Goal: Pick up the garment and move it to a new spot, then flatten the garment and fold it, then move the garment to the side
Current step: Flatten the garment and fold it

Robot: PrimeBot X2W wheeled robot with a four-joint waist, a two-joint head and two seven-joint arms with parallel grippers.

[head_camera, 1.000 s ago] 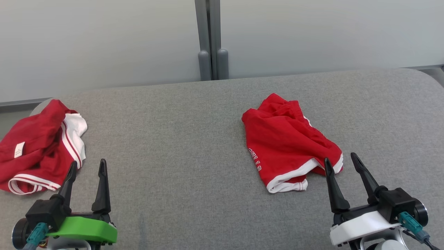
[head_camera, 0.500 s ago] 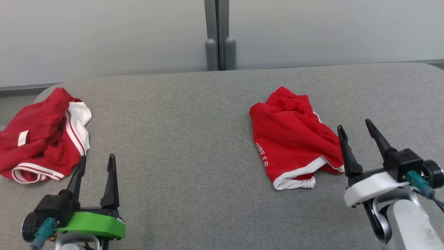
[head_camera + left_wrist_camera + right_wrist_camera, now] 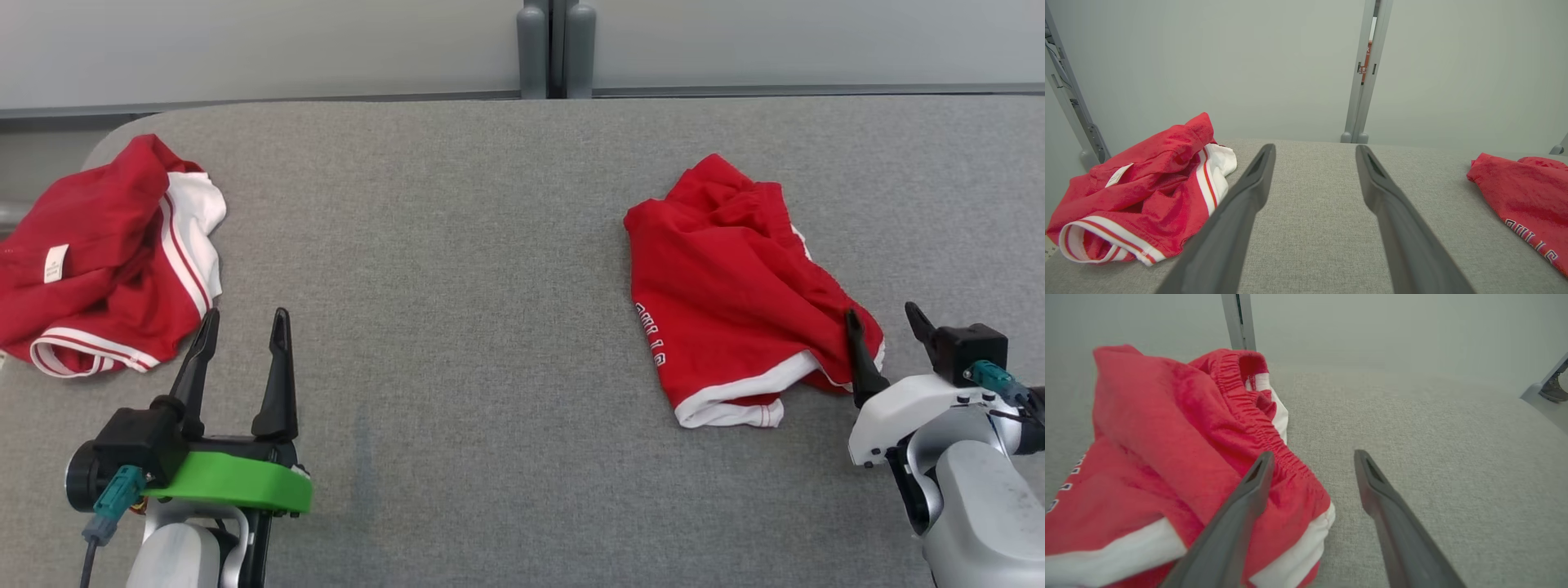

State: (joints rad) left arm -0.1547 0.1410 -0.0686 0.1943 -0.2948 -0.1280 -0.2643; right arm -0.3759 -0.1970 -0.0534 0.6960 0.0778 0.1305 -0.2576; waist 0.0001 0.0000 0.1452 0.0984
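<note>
**One word on the shorts, one tag too small to read**

White outlined capitals run up the leg of the red shorts (image 3: 1523, 192) on the right, just above the white hem. This lettering (image 3: 1533, 241) appears to spell "BULLS". The crumpled red garment (image 3: 98, 269) at far left bears a small white tag (image 3: 55, 263), and its print is illegible.

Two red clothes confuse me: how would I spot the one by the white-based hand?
On the grey padded table, look at its right half, beside the robot's right hand: red shorts lie there. Unlike the other red garment at the far left, they carry white lettering near the hem.
</note>
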